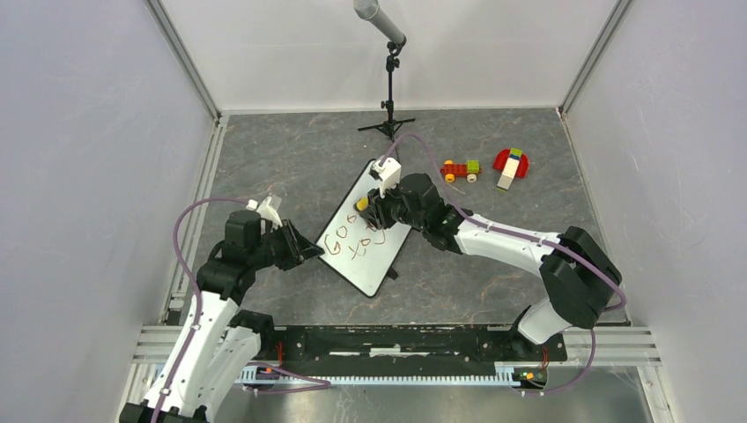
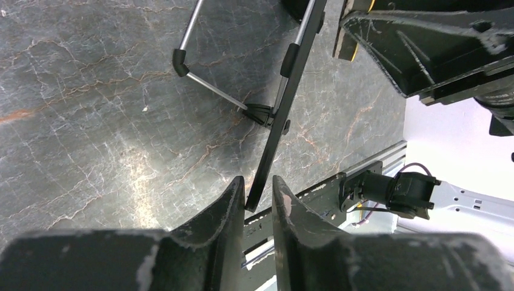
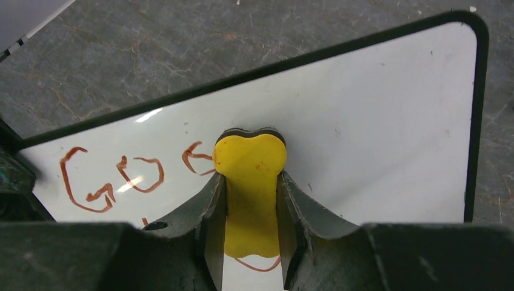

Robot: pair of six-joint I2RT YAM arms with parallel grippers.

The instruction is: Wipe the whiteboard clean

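Note:
The whiteboard [image 1: 366, 225] lies propped at a slant mid-table, with red handwriting [image 1: 348, 242] on its near half. My right gripper [image 1: 370, 210] is shut on a yellow eraser [image 3: 250, 163], whose tip presses on the board face [image 3: 376, 121] at the far end of the upper row of red letters [image 3: 91, 182]. My left gripper [image 1: 308, 249] is at the board's left edge. In the left wrist view the thin black edge [image 2: 291, 91] runs down between my two fingertips [image 2: 259, 194]. It touches the left finger, and a small gap shows at the right one.
A microphone stand [image 1: 388, 88] rises at the back of the table. A toy car [image 1: 461, 169] and a red block toy [image 1: 511, 164] sit to the right of the board. The board's wire kickstand [image 2: 206, 82] shows underneath it. The black base rail [image 1: 396, 339] lines the near edge.

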